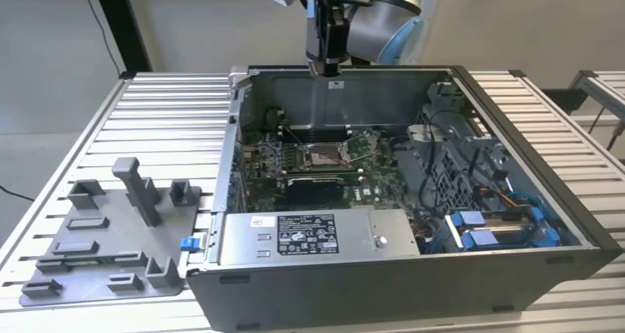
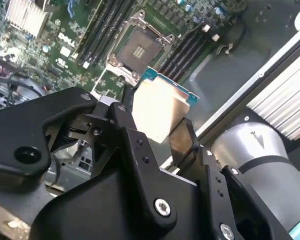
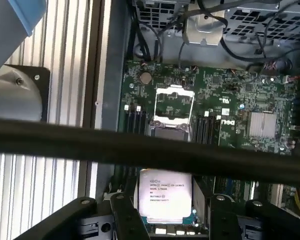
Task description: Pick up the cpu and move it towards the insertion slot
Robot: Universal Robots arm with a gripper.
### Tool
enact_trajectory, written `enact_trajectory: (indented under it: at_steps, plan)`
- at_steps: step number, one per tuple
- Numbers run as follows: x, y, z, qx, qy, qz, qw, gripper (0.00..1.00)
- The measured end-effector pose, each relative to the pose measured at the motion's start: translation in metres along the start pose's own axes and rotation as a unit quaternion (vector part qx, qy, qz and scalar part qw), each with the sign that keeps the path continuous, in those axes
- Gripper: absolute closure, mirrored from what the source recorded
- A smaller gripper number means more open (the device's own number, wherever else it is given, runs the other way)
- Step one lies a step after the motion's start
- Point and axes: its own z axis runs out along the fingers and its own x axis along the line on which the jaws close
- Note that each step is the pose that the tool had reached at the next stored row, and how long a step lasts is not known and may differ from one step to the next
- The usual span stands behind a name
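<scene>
The gripper [image 1: 326,71] is hanging above the far wall of the open computer case [image 1: 410,274] in the exterior view, with the arm's grey wrist just behind it. In both wrist views the cpu [image 2: 160,107] is sitting between the two black fingers [image 2: 182,140], which are closing in against its opposite edges and holding it clear of the board; the jaws are parted only by the chip's own width. In the first wrist view the chip's pale printed face [image 3: 165,195] is showing between the fingertips, while the second wrist view is showing its other, glossy side with a blue-green rim. The insertion slot [image 3: 171,112] is lying on the green circuit board [image 3: 240,100] below and ahead of the gripper, well apart from the held chip, its metal frame apparently standing open, though glare is making this uncertain. The grey tray [image 1: 107,238] is resting on the ribbed table [image 1: 166,128] outside the case, far from the gripper.
</scene>
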Motion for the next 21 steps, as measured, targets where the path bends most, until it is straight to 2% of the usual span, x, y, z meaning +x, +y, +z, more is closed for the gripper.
enact_trajectory:
  at_steps: [3, 6, 8, 10, 11, 15, 16, 21]
  plan:
    - [0.0000, 0.0000, 0.0001, -0.0001, -0.0011, 0.027, 0.99963, 1.00]
    - [0.0000, 0.0000, 0.0002, -0.0002, -0.0020, 0.053, 0.99859, 1.00]
    - [0.0000, 0.0000, 0.0002, -0.0003, -0.0024, 0.063, 0.99799, 1.00]
    - [0.0008, 0.0000, 0.0002, -0.0003, -0.0027, 0.064, 0.99796, 1.00]
    - [0.0010, 0.0001, 0.0003, -0.0006, -0.0038, 0.064, 0.99797, 1.00]
    - [0.0010, 0.0000, 0.0005, -0.0020, -0.0159, 0.062, 0.99795, 1.00]
    - [0.0011, 0.0000, 0.0006, -0.0021, -0.0175, 0.062, 0.99793, 1.00]
    - [0.0013, -0.0001, 0.0011, -0.0035, -0.0172, 0.062, 0.99793, 1.00]
